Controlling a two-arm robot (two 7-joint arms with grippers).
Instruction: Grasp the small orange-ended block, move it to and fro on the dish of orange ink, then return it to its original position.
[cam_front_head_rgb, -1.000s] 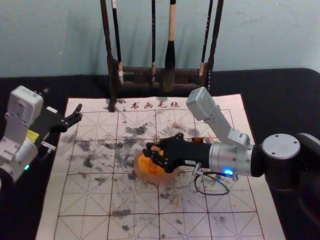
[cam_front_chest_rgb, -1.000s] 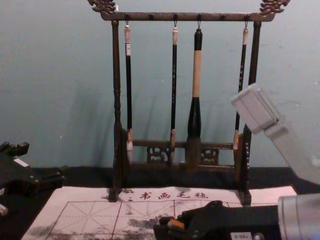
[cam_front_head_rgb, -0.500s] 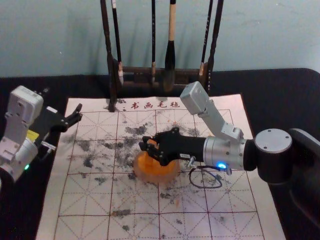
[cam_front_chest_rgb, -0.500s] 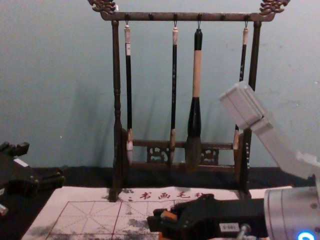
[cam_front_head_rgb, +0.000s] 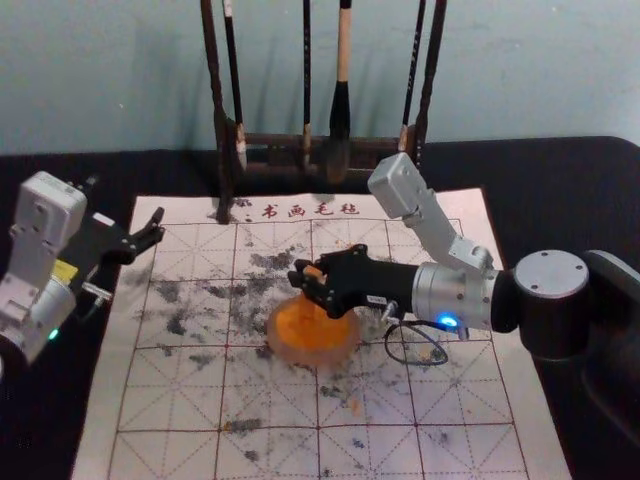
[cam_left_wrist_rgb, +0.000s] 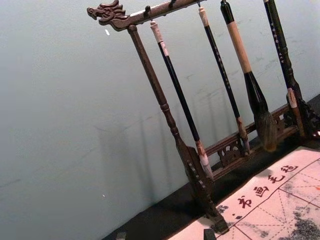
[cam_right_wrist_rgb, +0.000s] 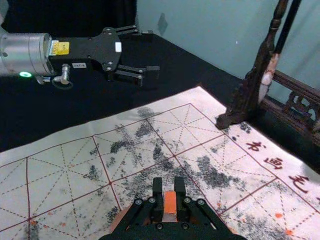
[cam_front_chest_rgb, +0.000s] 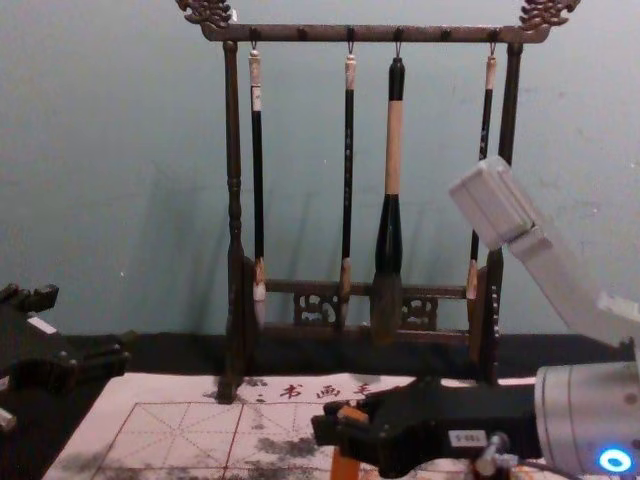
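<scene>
Within right gripper, block seems upright.

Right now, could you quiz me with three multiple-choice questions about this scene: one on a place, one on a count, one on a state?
1. Where is the dish of orange ink?
A) On a shelf
B) On the gridded mat
C) On a chair

2. How many brushes hang from the rack?
A) Two
B) Six
C) Four

3. How is the right gripper?
A) Shut on the block
B) Wide open
C) Shut on a pen

1: B, the head view shows the gridded mat around it.
2: C, the chest view shows four in a row.
3: A, the right wrist view shows the block's orange end between its fingers.
</scene>
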